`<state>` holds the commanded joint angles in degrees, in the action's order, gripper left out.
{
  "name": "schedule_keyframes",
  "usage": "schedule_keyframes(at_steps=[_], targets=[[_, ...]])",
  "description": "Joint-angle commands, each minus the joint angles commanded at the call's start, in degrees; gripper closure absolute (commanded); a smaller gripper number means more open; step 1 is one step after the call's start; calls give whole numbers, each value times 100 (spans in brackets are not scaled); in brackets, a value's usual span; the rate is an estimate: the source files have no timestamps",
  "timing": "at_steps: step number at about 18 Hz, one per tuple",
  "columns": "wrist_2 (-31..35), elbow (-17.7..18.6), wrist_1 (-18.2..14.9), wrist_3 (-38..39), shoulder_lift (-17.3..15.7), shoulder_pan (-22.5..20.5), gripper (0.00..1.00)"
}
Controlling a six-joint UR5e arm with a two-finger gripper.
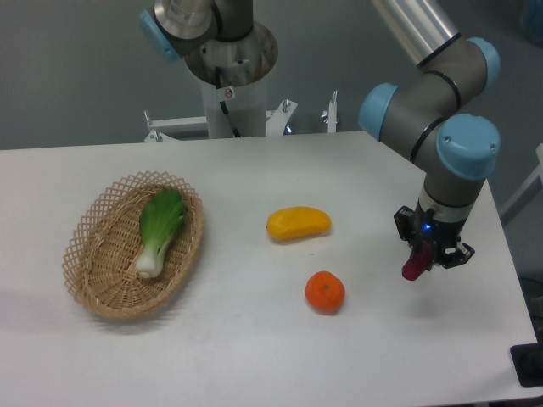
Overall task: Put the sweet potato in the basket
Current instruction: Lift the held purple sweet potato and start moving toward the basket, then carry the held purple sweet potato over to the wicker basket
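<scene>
Pinching the sweet potato (413,265), the gripper (428,253) should lift high, cross over the orange (325,292), and lower gently into the basket (93,246).

Magenta sweet potato (413,265) upright at right; wicker basket (93,254) left

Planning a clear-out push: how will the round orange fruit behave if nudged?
The round orange fruit would probably roll rather than slide on the smooth white table, given its shape. It looks firm, so unlikely to deform. It might wander off-line towards the yellow oblong fruit.
</scene>
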<state>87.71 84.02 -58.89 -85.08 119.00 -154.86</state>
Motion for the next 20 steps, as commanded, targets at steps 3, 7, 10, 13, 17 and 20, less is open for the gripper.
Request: schedule_keyframes(at_steps=[3, 7, 10, 13, 17, 20], targets=[[-18, 0, 0, 0, 0, 9, 97], [-9, 0, -9, 17, -9, 70, 97], [0, 0, -9, 192, -9, 237, 97], [-26, 9, -9, 518, -35, 465, 97], [-53, 35, 0, 913, -62, 790, 97], [-79, 35, 9, 1335, -105, 1054, 97]])
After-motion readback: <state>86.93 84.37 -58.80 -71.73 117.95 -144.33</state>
